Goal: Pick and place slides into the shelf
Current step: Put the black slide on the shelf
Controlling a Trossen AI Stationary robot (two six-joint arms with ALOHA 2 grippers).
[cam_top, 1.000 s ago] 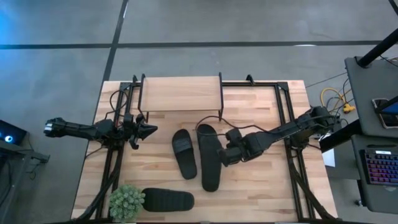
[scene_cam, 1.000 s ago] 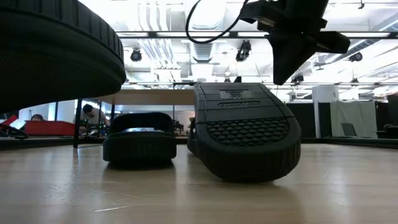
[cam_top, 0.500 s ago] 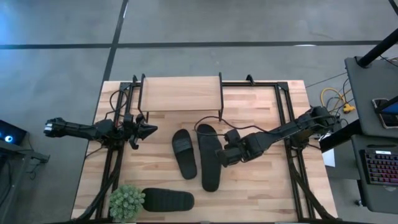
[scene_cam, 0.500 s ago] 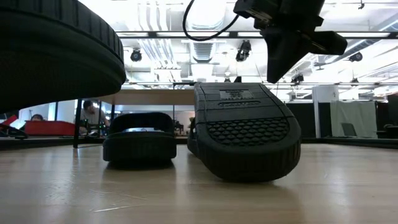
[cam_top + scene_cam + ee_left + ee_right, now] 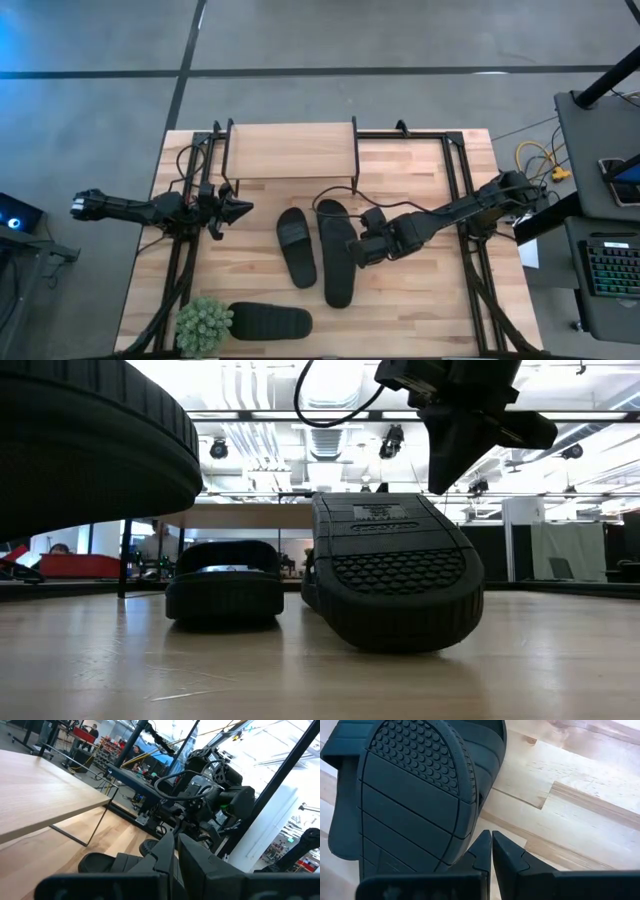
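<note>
Four black slides show. One lies sole up (image 5: 337, 253) (image 5: 410, 795) at mid-table, and a second sits strap up (image 5: 296, 246) (image 5: 224, 585) just to its left. The third (image 5: 270, 321) lies by the near edge. The fourth is partly hidden under the sole-up one. The shelf (image 5: 290, 150) stands at the far edge on thin black legs. My right gripper (image 5: 353, 252) (image 5: 491, 847) (image 5: 445, 480) is shut, with its tips just off the overturned slide's right edge. My left gripper (image 5: 243, 209) (image 5: 175, 851) is shut and waits left of the slides, in front of the shelf.
A small green potted plant (image 5: 204, 323) stands at the near-left corner, against the third slide. Black frame rails (image 5: 462, 190) run along both sides of the table. Bare wood lies right of the right gripper and near the front. People and equipment show in the room beyond.
My right gripper has shifted a little toward the table's left and slightly down, closer to the overturned slide, then held still. The slides have stayed where they were.
</note>
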